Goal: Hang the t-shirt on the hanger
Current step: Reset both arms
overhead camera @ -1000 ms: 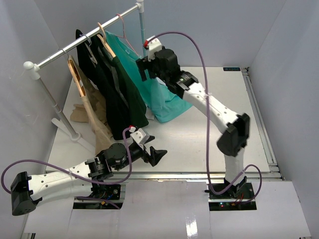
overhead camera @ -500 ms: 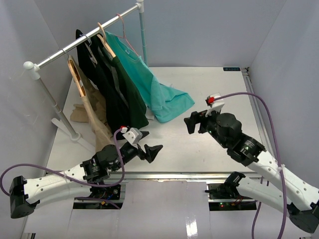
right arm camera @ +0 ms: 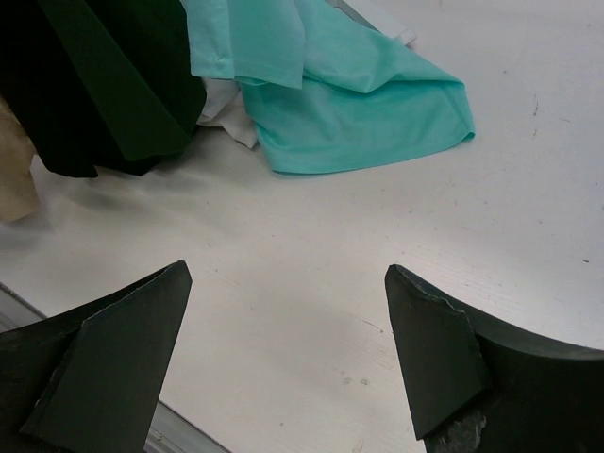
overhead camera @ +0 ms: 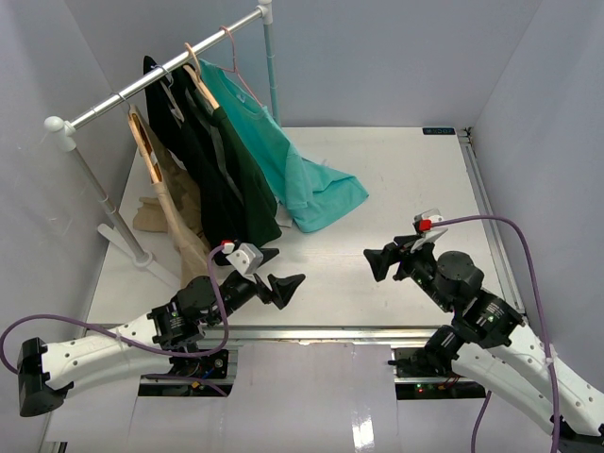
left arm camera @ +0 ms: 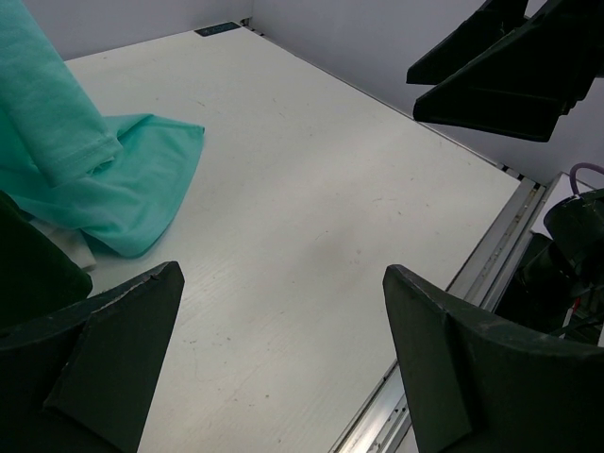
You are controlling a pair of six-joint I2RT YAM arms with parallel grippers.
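The teal t-shirt [overhead camera: 283,160] hangs on the pink wire hanger [overhead camera: 238,74] at the right end of the clothes rail, and its lower part lies bunched on the table [overhead camera: 326,200]. It also shows in the left wrist view [left arm camera: 94,179] and the right wrist view [right arm camera: 359,104]. My left gripper [overhead camera: 283,269] is open and empty, well above the table's front, in front of the hanging clothes [left arm camera: 283,274]. My right gripper [overhead camera: 382,255] is open and empty, facing it from the right [right arm camera: 288,269]. Both are well apart from the shirt.
A metal rail [overhead camera: 160,74] on white posts runs from back centre to the left. It carries a dark green garment [overhead camera: 236,179] and a tan garment [overhead camera: 175,212] on wooden hangers [overhead camera: 200,80]. A metal strip [overhead camera: 377,330] marks the table's front edge. Grey walls close both sides.
My right arm has come down from the rail by the shirt and drawn back to the table's front right. My left gripper has shifted slightly. The shirt stays hanging.
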